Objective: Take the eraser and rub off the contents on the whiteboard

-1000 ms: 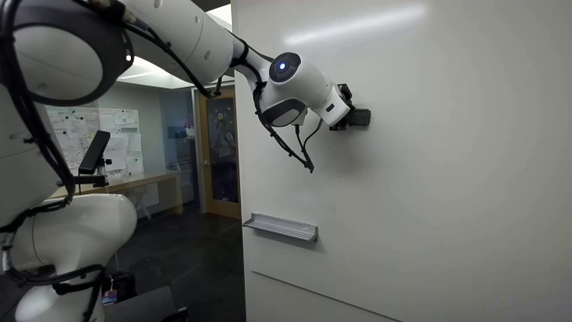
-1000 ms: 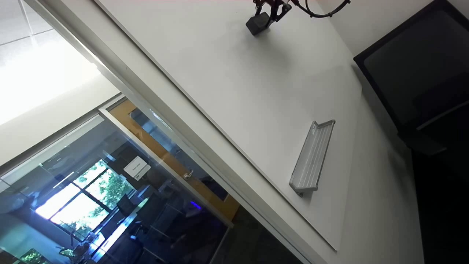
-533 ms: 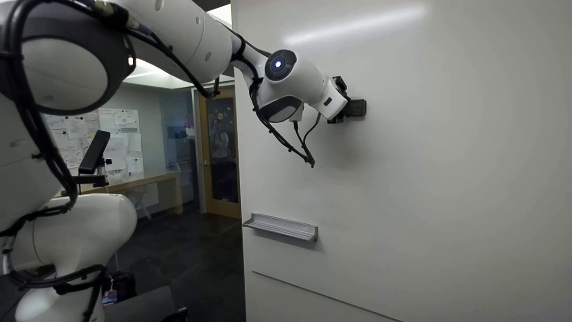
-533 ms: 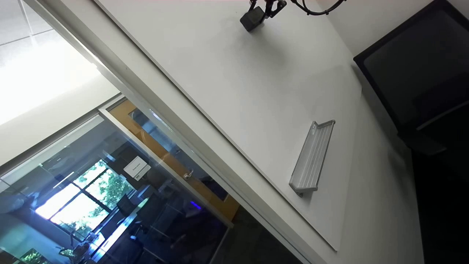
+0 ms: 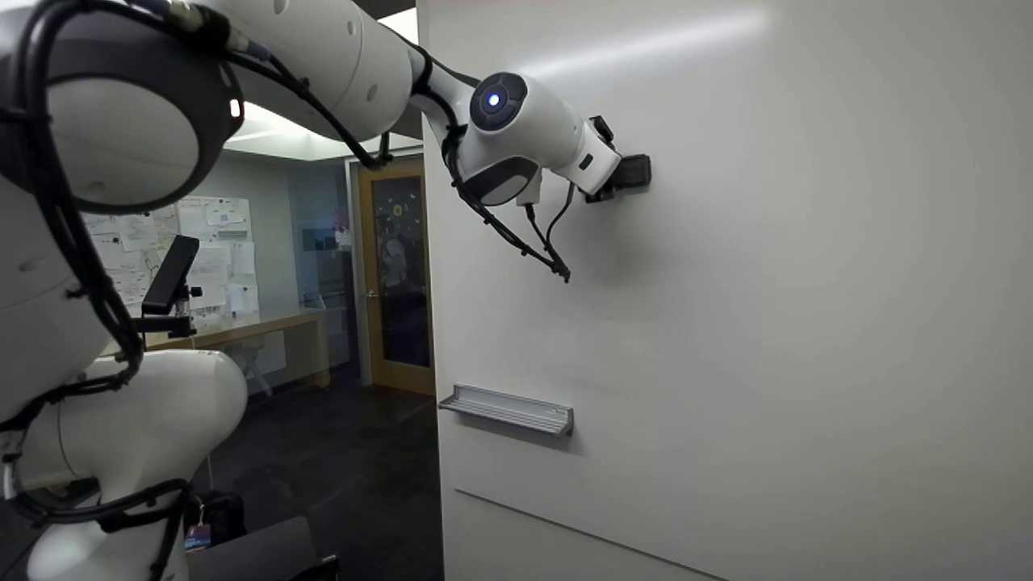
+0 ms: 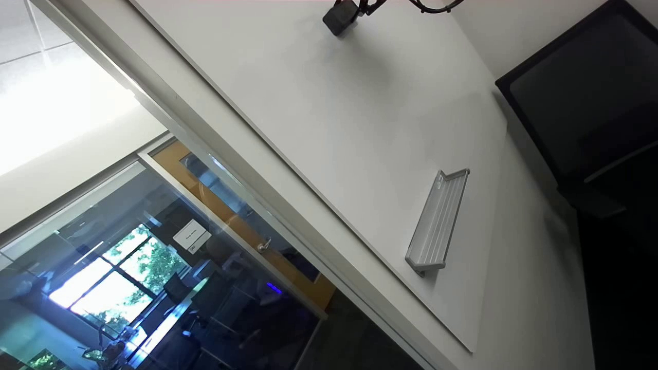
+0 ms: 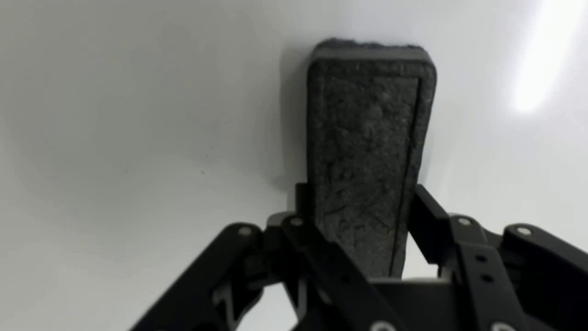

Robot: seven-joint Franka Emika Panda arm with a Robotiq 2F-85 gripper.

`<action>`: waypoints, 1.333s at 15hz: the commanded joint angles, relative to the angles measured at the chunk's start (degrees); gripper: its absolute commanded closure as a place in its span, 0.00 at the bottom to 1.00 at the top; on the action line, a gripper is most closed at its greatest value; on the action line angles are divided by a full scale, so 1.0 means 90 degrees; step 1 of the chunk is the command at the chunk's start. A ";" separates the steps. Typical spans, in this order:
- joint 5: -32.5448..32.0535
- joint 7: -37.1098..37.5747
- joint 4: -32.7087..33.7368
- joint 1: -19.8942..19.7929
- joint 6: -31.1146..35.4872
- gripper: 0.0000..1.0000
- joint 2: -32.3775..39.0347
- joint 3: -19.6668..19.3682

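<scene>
Claw (image 7: 363, 211) clamped on black eraser (image 7: 367, 138) at the board (image 5: 807, 323)

In an exterior view, far left of the claw, the arm (image 5: 355, 73) shows smooth white shells and rounded grey caps, with black cable (image 5: 85, 262) tied along it. Behind it come flat paper sheets (image 5: 214, 250), a wooden desk (image 5: 278, 324) and a wood door (image 5: 401, 323) with a tall dark pane, all left of the claw. Below and left of the claw, a long, narrow grey tray (image 5: 504, 409) with a ridged ledge juts from the board. The board is smooth, off-white and glossy: a bright streak (image 5: 646, 46) slants across it above the claw, and a soft shadow (image 5: 625, 250) spreads below.

In the wrist view, tiny dark specks (image 7: 203, 172) dot the board left of the claw. The claw's black, jointed fingers (image 7: 429, 225) grip the eraser by both long sides. The eraser is a matte oblong block with rounded corners, a raised rim and a sunken, scuffed face; fuzzy fibres fringe the end that reaches past the fingertips. It sits right at the board, though the contact itself is mostly hidden. The streak shows here too, up and right of the claw.

In an exterior view, well to the right of the claw, is a broad, flat black screen (image 6: 591, 87) with straight edges.
</scene>
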 commanded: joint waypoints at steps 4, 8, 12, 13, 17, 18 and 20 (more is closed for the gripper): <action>0.0257 0.0154 0.0486 0.0142 -0.0459 0.72 0.0398 0.0456; 0.0571 0.0352 0.0275 -0.0855 -0.1151 0.72 0.0809 0.1014; 0.0864 0.0544 0.0169 -0.2335 -0.2088 0.72 0.1374 0.2034; 0.0910 0.0595 0.0145 -0.2794 -0.2274 0.72 0.1538 0.2371; 0.0003 0.1486 -0.0200 -0.4302 -0.2851 0.72 0.1572 0.3579; -0.0302 0.1806 -0.0313 -0.4606 -0.2982 0.72 0.1526 0.3827; -0.0140 0.1844 -0.0529 -0.5612 -0.3340 0.72 0.1518 0.4689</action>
